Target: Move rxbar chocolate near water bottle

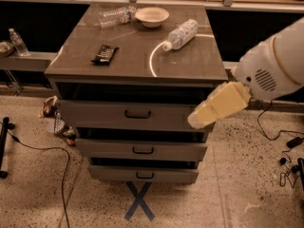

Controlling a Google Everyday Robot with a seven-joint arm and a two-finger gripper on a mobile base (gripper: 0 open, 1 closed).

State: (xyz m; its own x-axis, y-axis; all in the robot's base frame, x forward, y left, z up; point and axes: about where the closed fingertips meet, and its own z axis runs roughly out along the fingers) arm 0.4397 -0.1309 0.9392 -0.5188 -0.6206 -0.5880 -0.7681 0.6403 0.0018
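From my station I see the rxbar chocolate (pixel 104 53) lying flat on the left part of the cabinet top (pixel 199 68), toward the front edge, with its black wrapper set at a slight angle. The water bottle (pixel 115 16) lies on its side at the back of the same surface, clear and crinkled, just left of a shallow white bowl (pixel 152 16). The bar and that bottle are well apart, with bare top between them. A smoother bottle with a white cap (pixel 180 34) lies tilted on the right half, its cap pointing toward the front left, next to a bright curved reflection on the surface.

My arm (pixel 273 68) comes in from the right edge of the view, a big white housing with a cream section sloping down to the left. The gripper (pixel 198 118) at its end hangs in front of the cabinet's right front corner, higher than the surface where the things lie. It is blurred, and I cannot tell whether it is wide or narrow; it holds nothing that I can see.

Below the top are three drawers with dark handles. A blue tape cross (pixel 139 201) marks the floor in front, a black cable (pixel 52 151) trails at the left, and a small upright bottle (pixel 18 42) stands on the ledge far left.
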